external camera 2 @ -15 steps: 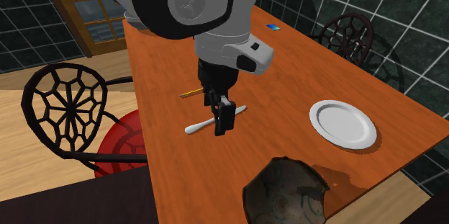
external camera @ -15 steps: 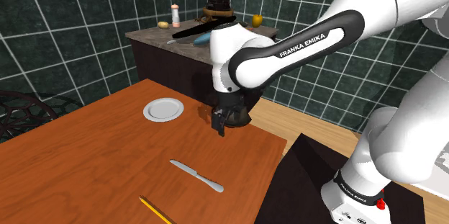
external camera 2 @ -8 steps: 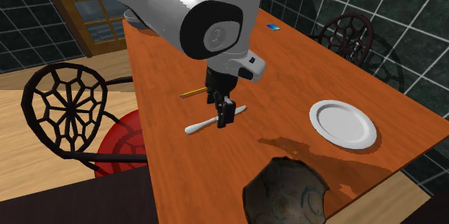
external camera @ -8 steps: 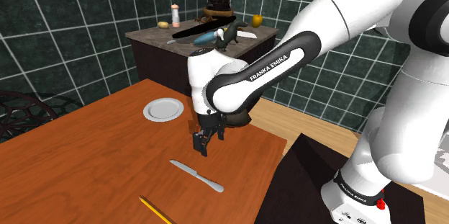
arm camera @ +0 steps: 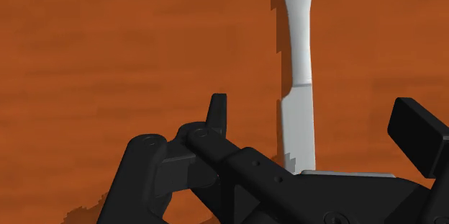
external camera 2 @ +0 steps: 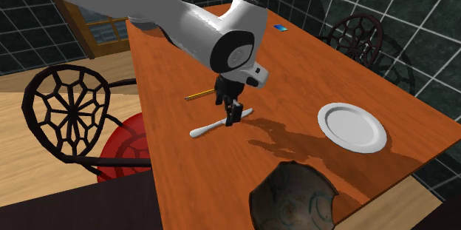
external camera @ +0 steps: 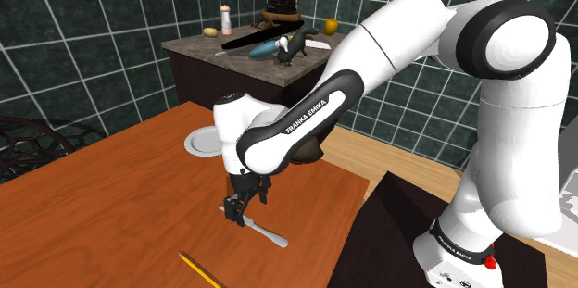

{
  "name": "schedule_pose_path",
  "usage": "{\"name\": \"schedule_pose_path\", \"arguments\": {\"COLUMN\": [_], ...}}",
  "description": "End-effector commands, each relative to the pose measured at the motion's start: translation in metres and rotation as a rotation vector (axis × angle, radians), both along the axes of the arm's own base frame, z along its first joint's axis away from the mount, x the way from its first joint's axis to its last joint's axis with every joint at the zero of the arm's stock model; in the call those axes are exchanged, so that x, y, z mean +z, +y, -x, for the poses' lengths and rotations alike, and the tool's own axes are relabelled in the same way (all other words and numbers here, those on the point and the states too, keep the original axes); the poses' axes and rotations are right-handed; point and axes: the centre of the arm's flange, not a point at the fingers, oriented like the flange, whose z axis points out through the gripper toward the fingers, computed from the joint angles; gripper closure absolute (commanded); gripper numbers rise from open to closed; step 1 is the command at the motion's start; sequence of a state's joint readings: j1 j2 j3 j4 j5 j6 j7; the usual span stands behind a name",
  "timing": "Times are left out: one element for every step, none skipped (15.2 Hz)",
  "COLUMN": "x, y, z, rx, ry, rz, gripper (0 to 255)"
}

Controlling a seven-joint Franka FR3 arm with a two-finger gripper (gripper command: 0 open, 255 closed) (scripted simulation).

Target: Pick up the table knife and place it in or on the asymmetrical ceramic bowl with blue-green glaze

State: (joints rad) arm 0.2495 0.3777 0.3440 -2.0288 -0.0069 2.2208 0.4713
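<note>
The table knife (external camera: 255, 225) is plain white-grey and lies flat on the reddish wooden table (external camera: 111, 203), near the edge by the stand. My black gripper (external camera: 236, 210) hangs low over the knife's blade end, open. In the wrist view the knife (arm camera: 296, 78) runs between the two fingers (arm camera: 218, 111), which stand apart and do not touch it. In the second exterior view the gripper (external camera 2: 233, 114) is over the knife (external camera 2: 214, 126). The dark, uneven-rimmed bowl (external camera 2: 294, 199) stands at the table's near end, apart from the knife.
A white plate (external camera 2: 352, 126) lies on the table beyond the bowl. A yellow pencil (external camera 2: 196, 95) lies close behind the knife, and a small blue item (external camera 2: 280, 27) at the far end. Wire-backed chairs (external camera 2: 65, 114) flank the table. A counter (external camera: 259, 50) holds clutter.
The arm has swung down and toward the shoulder view's lower left. The gripper came down to just over the knife, still open.
</note>
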Motion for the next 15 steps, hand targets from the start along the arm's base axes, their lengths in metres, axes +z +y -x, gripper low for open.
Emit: {"name": "schedule_pose_path", "arguments": {"x": [-0.010, -0.015, -0.020, -0.025, -0.031, -0.039, -0.039, -0.039, -0.039, -0.039, -0.039, -0.039, -0.039, -0.039, -0.039], "y": [0.004, 0.004, 0.004, 0.004, 0.004, 0.004, 0.004, 0.004, 0.004, 0.004, 0.004, 0.004, 0.004, 0.004, 0.004], "z": [0.001, 0.002, 0.003, 0.004, 0.006, 0.007, 0.007, 0.007, 0.007, 0.007, 0.007, 0.007, 0.007, 0.007, 0.007], "rx": [0.001, 0.001, 0.001, 0.001, 0.001, 0.001, 0.001, 0.001, 0.001, 0.001, 0.001, 0.001, 0.001, 0.001, 0.001], "ry": [0.001, 0.001, 0.001, 0.001, 0.001, 0.001, 0.001, 0.001, 0.001, 0.001, 0.001, 0.001, 0.001, 0.001, 0.001], "rz": [-0.001, -0.001, -0.001, -0.001, -0.001, -0.001, -0.002, -0.001, -0.001, -0.001, -0.001, -0.001, -0.001, -0.001, -0.001], "gripper": [0, 0, 0, 0, 0, 0, 0, 0, 0, 0, 0, 0, 0, 0, 255]}}
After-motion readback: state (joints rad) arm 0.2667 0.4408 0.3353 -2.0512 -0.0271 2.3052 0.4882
